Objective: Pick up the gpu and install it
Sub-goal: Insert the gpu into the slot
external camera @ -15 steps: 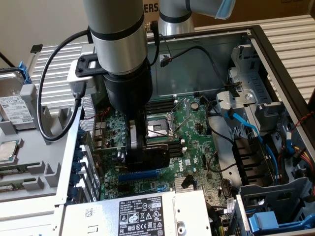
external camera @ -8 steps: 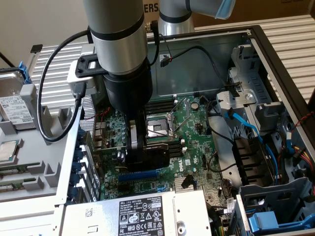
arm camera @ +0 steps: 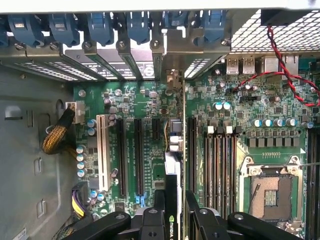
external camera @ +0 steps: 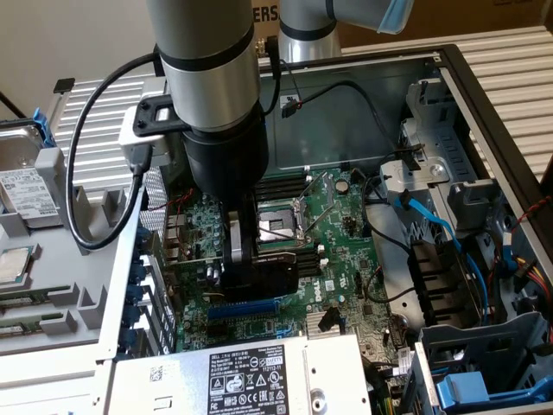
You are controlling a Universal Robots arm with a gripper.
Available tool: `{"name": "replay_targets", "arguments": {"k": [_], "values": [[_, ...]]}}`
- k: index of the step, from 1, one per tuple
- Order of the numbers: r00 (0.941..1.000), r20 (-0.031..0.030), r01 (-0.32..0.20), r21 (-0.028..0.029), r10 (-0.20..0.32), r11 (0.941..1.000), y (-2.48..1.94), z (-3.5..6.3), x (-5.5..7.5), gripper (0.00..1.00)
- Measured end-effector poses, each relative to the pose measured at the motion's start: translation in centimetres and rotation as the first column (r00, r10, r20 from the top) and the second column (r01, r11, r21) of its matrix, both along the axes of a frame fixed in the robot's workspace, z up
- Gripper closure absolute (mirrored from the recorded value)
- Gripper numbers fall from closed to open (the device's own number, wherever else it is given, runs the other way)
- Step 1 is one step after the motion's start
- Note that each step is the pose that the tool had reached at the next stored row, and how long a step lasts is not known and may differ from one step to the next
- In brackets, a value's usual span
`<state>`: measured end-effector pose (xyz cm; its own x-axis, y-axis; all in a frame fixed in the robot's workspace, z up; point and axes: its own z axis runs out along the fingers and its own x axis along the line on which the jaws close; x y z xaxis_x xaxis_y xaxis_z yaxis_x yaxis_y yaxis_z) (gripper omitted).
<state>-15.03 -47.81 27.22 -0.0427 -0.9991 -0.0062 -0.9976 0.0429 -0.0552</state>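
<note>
Arm (external camera: 207, 78) stands almost upright over an open computer case (external camera: 449, 65), its wrist pointing straight down, with a black cable looping off the exterior view's left side of it. The gripper (external camera: 251, 259) is low inside the case, over the green motherboard (external camera: 346, 233), and its fingers (arm camera: 159, 202) are clamped on the gpu (arm camera: 172, 170). The card is held on edge, between the long black expansion slots (arm camera: 122, 155) and the memory slots, and runs toward the slotted rear wall of the case. The CPU socket (arm camera: 270, 192) lies near it.

In the exterior view the gripper's body covers most of the card, leaving a piece of its black shroud showing. Whether the card's lower edge touches a slot cannot be told.

The case lies on its side. A labelled power supply (external camera: 251, 380) sits at its near edge, blue cables (external camera: 432, 225) run on the exterior view's right, and a hard drive (external camera: 26, 190) rests outside it on the exterior view's left. A ribbed pale surface (external camera: 510, 60) lies behind.
</note>
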Motion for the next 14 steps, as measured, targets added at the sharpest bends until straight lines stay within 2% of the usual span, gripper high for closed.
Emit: {"name": "replay_targets", "arguments": {"k": [14], "values": [[1.0000,0.0001,0.000,-0.0005,0.000,1.0000,0.10,-0.05,-0.15,0.74]]}}
